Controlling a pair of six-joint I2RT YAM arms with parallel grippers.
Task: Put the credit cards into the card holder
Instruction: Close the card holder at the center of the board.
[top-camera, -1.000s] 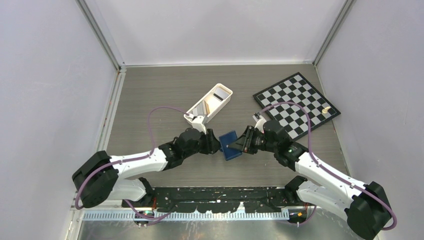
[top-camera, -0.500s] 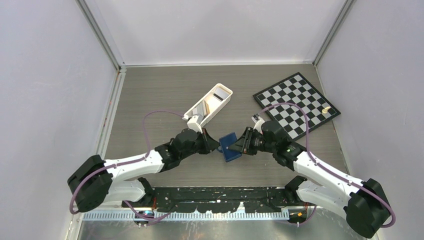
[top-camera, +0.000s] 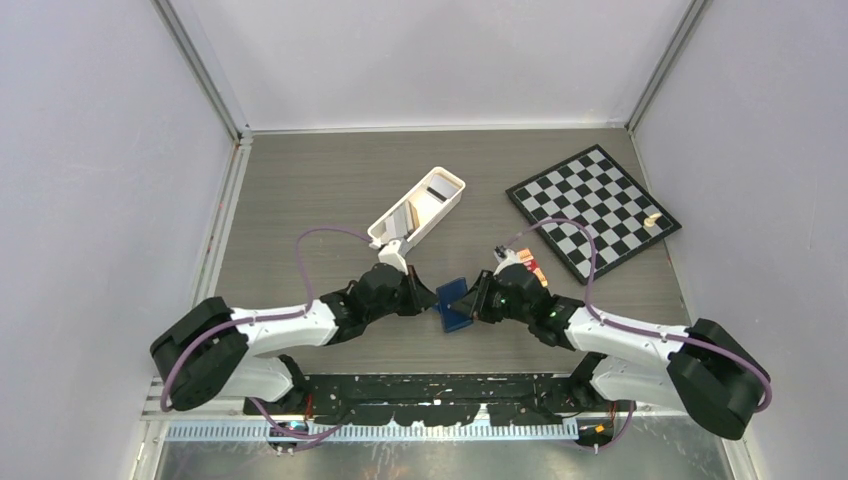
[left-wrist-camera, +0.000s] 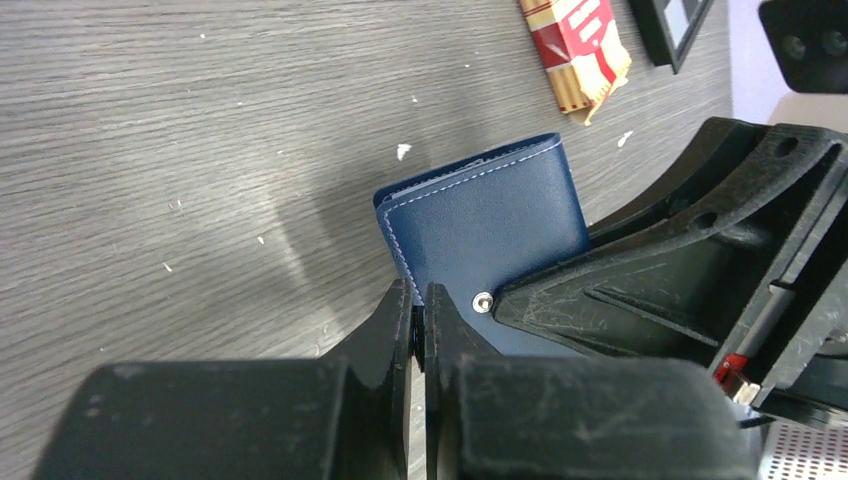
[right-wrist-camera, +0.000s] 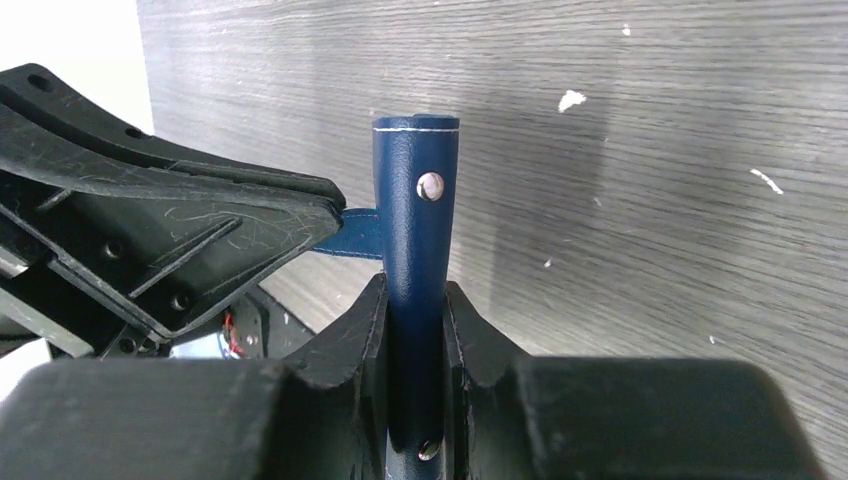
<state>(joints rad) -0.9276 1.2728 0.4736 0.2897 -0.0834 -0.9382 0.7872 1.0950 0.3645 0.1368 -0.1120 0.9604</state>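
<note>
The left claw (left-wrist-camera: 418, 295) pinches a flap of the holder (left-wrist-camera: 480, 215) and the right claw (right-wrist-camera: 415, 292) pinches its body, so the step looks like opening it, which calls for pulling apart gently.

No legible text or labels

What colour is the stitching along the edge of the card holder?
White stitching on the dark navy-blue card holder; the left wrist view shows it best.

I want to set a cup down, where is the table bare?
Bare: left of the white tray, and the back strip behind it and the chessboard. Crowded: middle front, where the left gripper and right gripper clamp the wallet.
</note>
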